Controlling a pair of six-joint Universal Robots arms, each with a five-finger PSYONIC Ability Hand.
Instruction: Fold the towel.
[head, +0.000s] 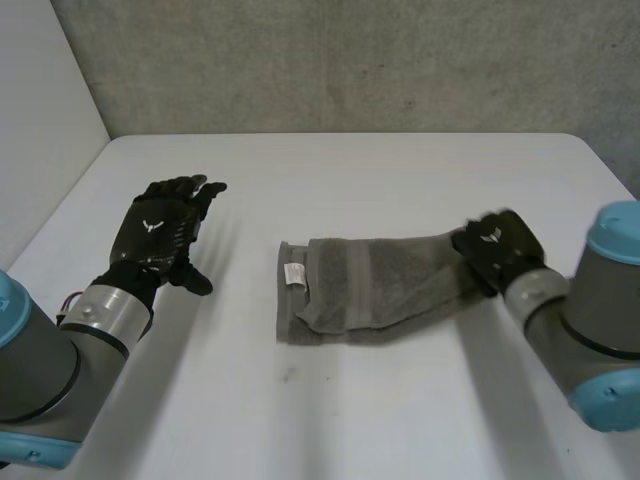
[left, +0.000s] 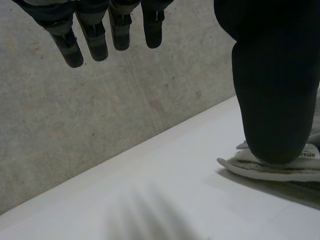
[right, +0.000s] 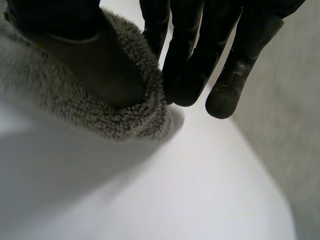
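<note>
Towel (head: 372, 288): grey, lies near the middle of the table, its long side running across from left to right.
Towel ends: the end with the small white tag (head: 294, 273) points to the left arm; the other end gets narrow and points to the right arm.
Right hand (head: 497, 245): thumb and fingers pinch the narrow end of the towel.
Left hand (head: 160, 230): fingers straight and spread, holds nothing, well apart from the towel.
Table (head: 350, 420): white.

On table (head: 330, 420), towel (head: 370, 285), left hand (head: 160, 235) well left of it, right hand (head: 497, 248) at its right end
</note>
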